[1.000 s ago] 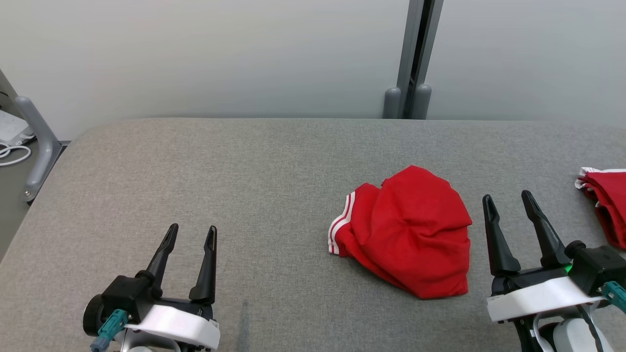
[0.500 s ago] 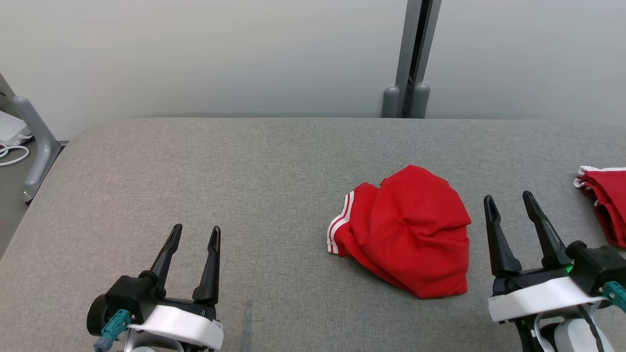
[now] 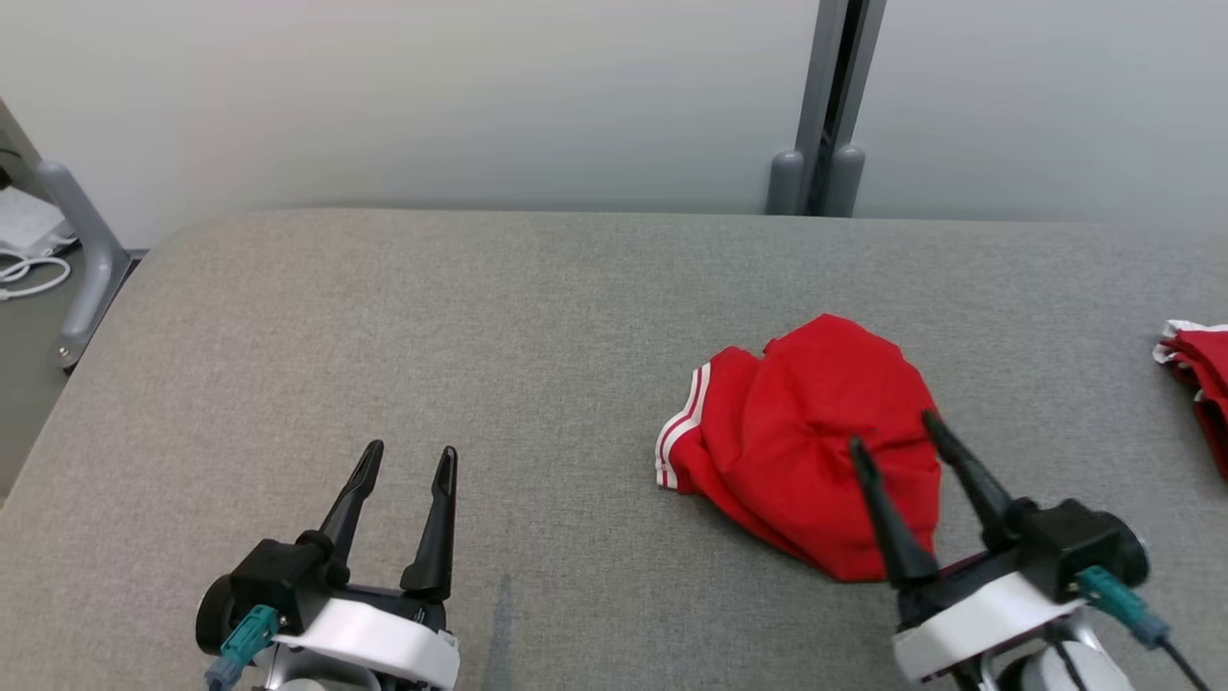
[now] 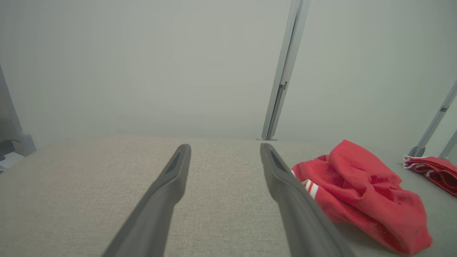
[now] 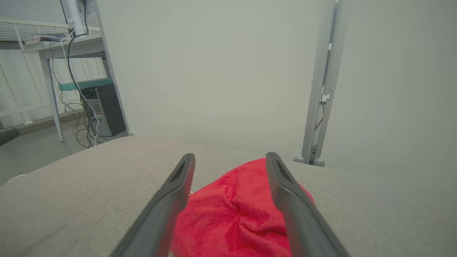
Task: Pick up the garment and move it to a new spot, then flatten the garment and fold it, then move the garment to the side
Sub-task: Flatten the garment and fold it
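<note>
A crumpled red garment with white stripes along one hem lies on the grey padded table, right of centre. It also appears in the left wrist view and in the right wrist view. My right gripper hovers open over the garment's near right part, fingers pointing at it and holding nothing. Between its fingers the red cloth shows. My left gripper stands open at the lower left over bare table, well left of the garment.
A second red cloth with white trim lies at the table's right edge. A grey post stands behind the far edge. A grey rail and white cables lie off the table's left side.
My right gripper has swung left from beside the garment to over its near right part. The head camera has shifted a little. The left gripper has hardly moved.
</note>
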Robot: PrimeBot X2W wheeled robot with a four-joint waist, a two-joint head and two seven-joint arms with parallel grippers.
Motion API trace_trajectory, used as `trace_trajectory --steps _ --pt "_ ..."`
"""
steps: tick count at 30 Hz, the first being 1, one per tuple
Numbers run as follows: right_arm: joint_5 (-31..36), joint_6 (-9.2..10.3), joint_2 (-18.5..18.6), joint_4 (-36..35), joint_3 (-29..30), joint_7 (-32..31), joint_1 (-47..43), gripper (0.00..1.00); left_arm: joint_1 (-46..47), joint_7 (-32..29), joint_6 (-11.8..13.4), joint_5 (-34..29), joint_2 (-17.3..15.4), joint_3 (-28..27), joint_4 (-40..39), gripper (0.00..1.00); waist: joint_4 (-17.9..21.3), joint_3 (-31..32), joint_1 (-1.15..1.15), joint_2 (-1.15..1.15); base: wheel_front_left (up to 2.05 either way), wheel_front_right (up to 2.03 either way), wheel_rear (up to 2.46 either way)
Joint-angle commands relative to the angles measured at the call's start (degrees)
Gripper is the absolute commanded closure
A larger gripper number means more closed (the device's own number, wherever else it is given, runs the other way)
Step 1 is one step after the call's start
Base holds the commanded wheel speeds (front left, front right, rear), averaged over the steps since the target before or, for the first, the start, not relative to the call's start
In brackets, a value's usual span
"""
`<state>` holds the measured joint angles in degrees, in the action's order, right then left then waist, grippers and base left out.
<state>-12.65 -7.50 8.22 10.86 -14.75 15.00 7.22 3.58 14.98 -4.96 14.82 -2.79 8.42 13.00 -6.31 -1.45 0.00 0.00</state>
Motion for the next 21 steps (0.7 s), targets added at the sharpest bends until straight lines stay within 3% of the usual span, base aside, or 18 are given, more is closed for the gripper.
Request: trace_trajectory --steps 1,9,18,19,20,21 --pt "0.0 0.01 0.7 0.3 -1.1 0.2 1.2 0.00 1.0 0.2 0.5 0.5 -0.2 0.1 -0.1 0.00 -0.8 -0.9 0.00 0.00 0.00 0.00 0.00" --pt "0.0 0.02 4.2 9.8 -12.5 0.2 6.5 0.00 2.8 0.2 1.0 1.8 -0.2 3.4 0.3 0.00 -5.7 -3.3 0.00 0.00 0.00 0.00 0.00" --pt "4.4 0.02 3.8 24.2 -11.8 0.1 11.1 0.00 2.2 0.2 1.8 2.7 -0.2 4.9 0.4 0.00 -10.5 -3.7 0.00 0.00 0.00 0.00 0.00" --pt "4.8 0.02 3.5 25.4 -11.6 0.1 11.5 0.20 2.1 0.2 1.8 2.7 -0.2 5.0 0.5 0.00 -10.8 -3.7 0.00 0.00 0.00 0.00 0.00" --pt "5.1 0.02 3.4 26.5 -11.2 0.1 11.9 0.83 2.1 0.2 1.7 2.7 -0.2 5.1 0.5 0.00 -11.1 -3.6 0.00 0.00 0.00 0.00 0.00" --pt "5.3 0.02 3.1 27.3 -11.0 0.1 12.3 1.00 2.1 0.2 1.8 2.8 -0.2 5.2 0.5 0.00 -11.3 -3.6 0.00 0.00 0.00 0.00 0.00"
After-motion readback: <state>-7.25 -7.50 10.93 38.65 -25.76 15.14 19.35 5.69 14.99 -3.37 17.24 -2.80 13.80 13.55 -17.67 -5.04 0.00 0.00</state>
